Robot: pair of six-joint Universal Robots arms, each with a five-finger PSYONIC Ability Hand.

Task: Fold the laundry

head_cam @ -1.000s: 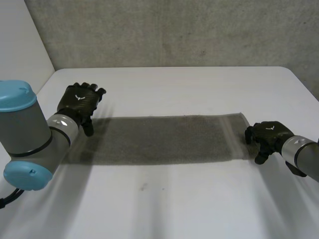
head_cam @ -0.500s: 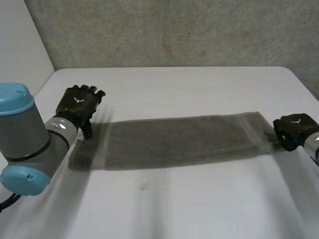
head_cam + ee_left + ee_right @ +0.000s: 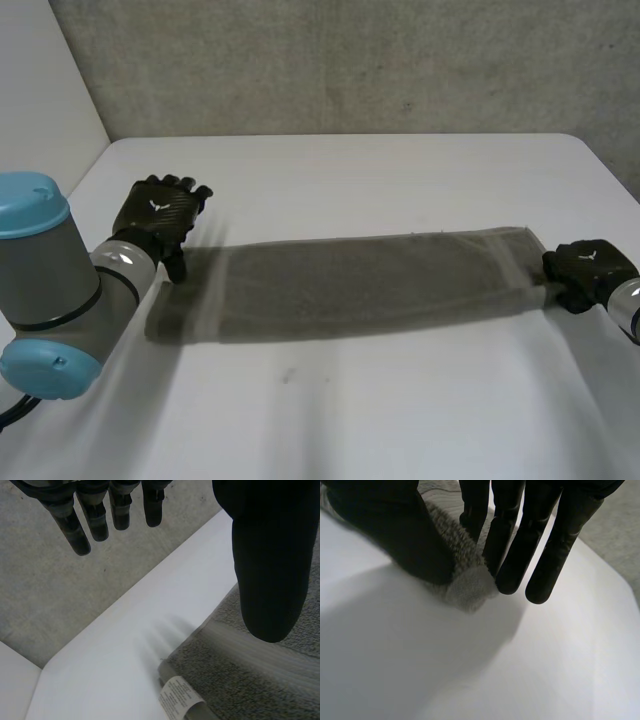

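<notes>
A long grey towel (image 3: 360, 285) lies flat across the white table (image 3: 380, 180), folded into a narrow strip. My right hand (image 3: 585, 275) is at the towel's right end, and its fingers (image 3: 515, 540) and thumb pinch a corner of the towel (image 3: 470, 585) there. My left hand (image 3: 160, 215) hovers just past the towel's left end with straight fingers (image 3: 75, 525), holding nothing. Under that hand the towel's corner (image 3: 240, 670) shows a white care label (image 3: 177, 697).
A concrete wall (image 3: 350, 60) rises behind the table. The table's far edge and left edge are close to my left hand. Bare tabletop stretches in front of the towel.
My right hand closed on the towel's right end and pulled it to the right, so the whole towel slid right, away from my left hand. The left hand stayed open, hardly moving.
</notes>
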